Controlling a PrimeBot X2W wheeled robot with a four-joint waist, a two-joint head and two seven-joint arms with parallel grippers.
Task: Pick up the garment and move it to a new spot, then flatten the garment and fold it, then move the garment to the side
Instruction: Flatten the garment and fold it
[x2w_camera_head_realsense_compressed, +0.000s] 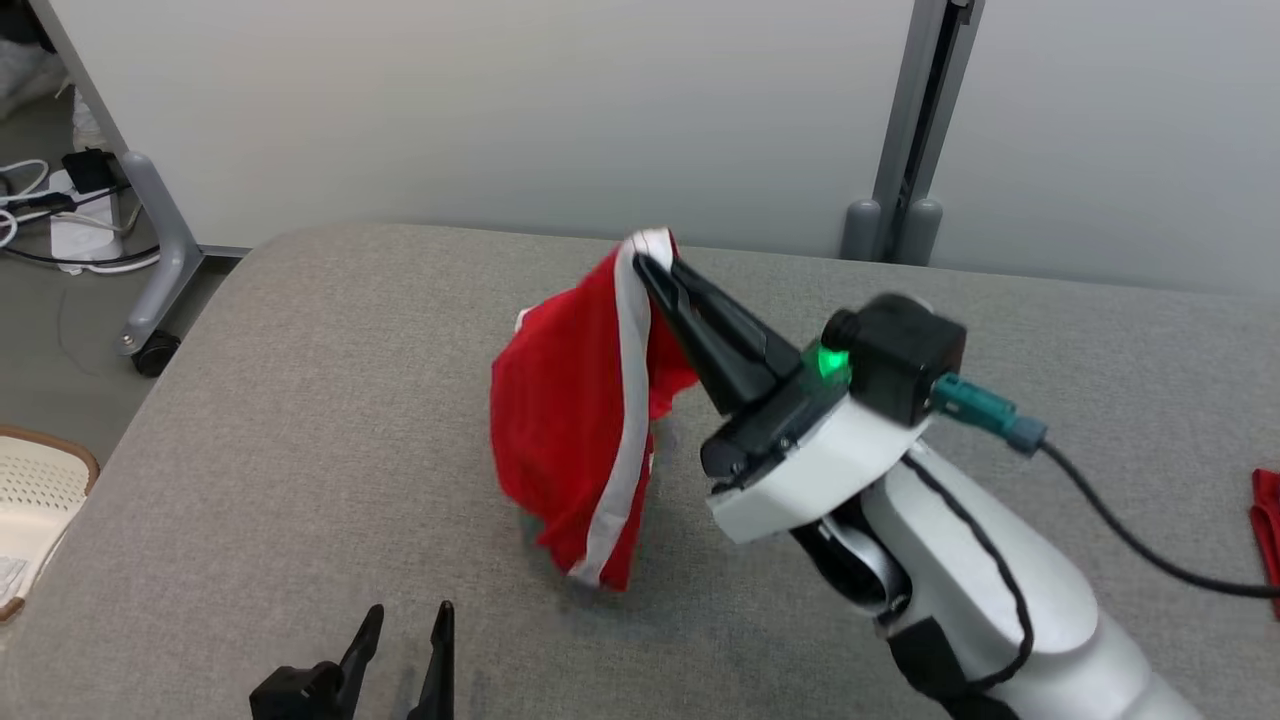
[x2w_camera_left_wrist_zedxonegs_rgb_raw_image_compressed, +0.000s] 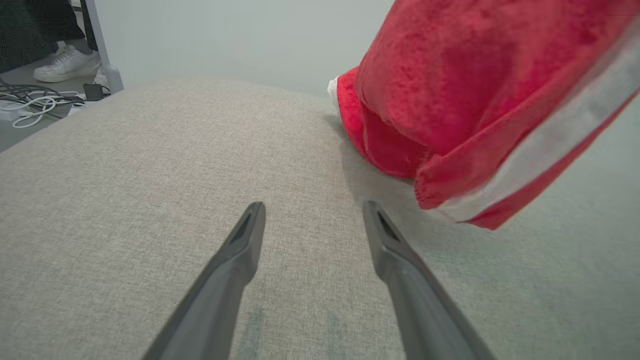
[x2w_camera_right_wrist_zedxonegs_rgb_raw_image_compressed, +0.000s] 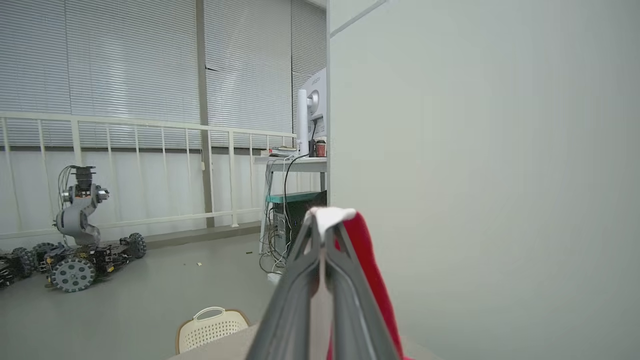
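You're only at step one here. Your right gripper (x2w_camera_head_realsense_compressed: 645, 265) is clamped shut on a white-trimmed corner of the garment (x2w_camera_head_realsense_compressed: 575, 420), holding it up over the middle of the table (x2w_camera_head_realsense_compressed: 300, 450), with the bottom folds seemingly brushing the surface. Your left gripper (x2w_camera_head_realsense_compressed: 410, 608) sits wide open and empty by the front edge. Setting down, flattening, folding and shifting aside all look undone. The garment hangs bunched, its long axis roughly up-down, and the white stripe runs from the pinch down toward the near edge.
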